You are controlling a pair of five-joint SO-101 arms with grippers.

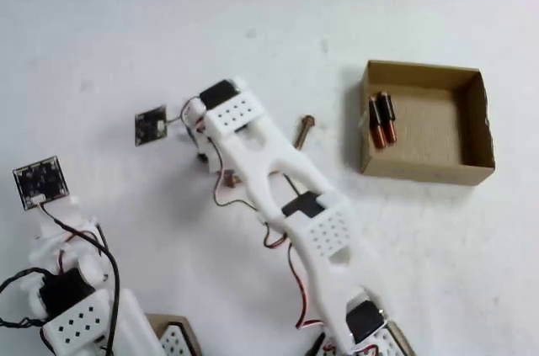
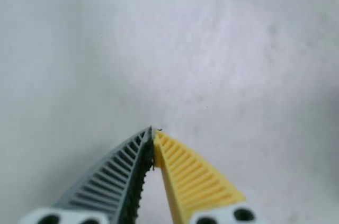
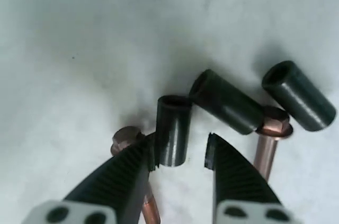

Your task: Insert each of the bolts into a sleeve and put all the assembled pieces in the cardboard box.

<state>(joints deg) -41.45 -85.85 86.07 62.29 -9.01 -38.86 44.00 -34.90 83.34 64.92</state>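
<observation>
The right gripper (image 3: 180,152) is partly spread around a black sleeve (image 3: 174,136); one finger touches its side and the other stands just apart. A second sleeve (image 3: 226,102) and a copper bolt (image 3: 269,142) lie close by. The left gripper (image 2: 153,135) is pressed together, holding nothing, over the table (image 2: 212,49). In the high view, two assembled pieces (image 1: 381,120) lie in the cardboard box (image 1: 425,172) at the right of the frame.

White table (image 1: 126,53): box (image 1: 421,172), bolts (image 1: 303,130), sleeves (image 3: 228,102)
</observation>
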